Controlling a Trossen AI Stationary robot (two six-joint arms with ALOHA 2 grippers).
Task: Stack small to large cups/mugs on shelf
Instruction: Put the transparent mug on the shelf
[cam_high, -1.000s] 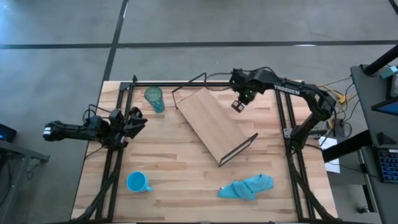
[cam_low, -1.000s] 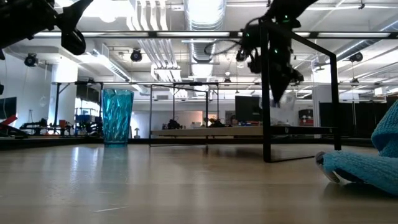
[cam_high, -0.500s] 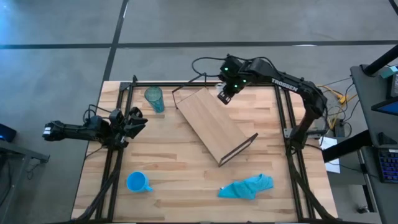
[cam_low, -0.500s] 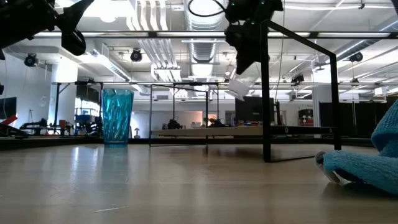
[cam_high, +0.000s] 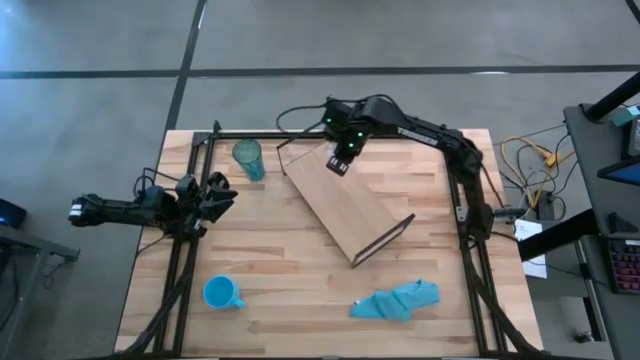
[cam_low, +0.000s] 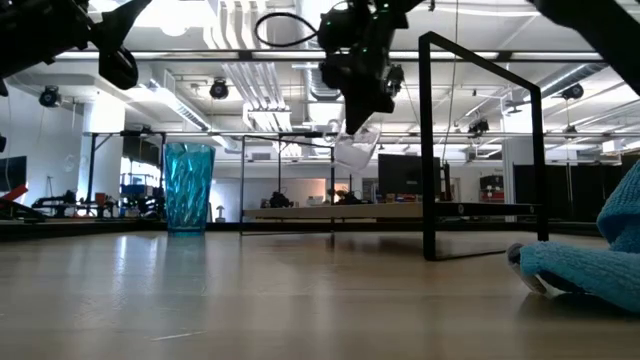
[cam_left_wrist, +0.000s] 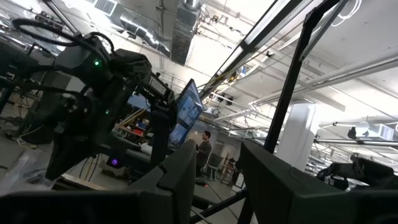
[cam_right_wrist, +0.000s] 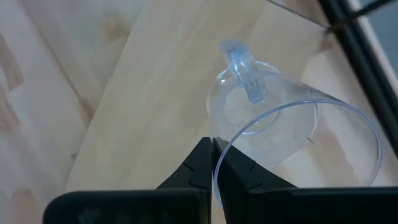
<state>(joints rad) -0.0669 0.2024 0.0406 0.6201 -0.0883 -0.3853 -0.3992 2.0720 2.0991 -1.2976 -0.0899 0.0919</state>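
- While the long light-wood shelf board with black wire frame ends lies slantwise across the middle of the wooden tabletop, the right gripper is held above its far left end, the dark arm reaching in from the right side of the table.
- A small clear glass cup with a handle is grasped by its rim between the right gripper's clenched fingers, as is seen in the right wrist view; the cup is tilted, with its handle pointing away from the fingers.
- From table height, the clear cup is seen hanging tilted in the air under the right gripper, clear of the board below it.
- The tall translucent teal-green tumbler is stood upright at the far left of the table, just left of the shelf's far end; it is also seen at the left in the low view.
- The bright blue handled mug is stood at the near left of the table, well apart from the shelf.
- A crumpled blue cloth is laid at the near right of the table, beyond the shelf's near end.
- The left gripper is held over the table's left edge, its fingers released and parted, with nothing between them.
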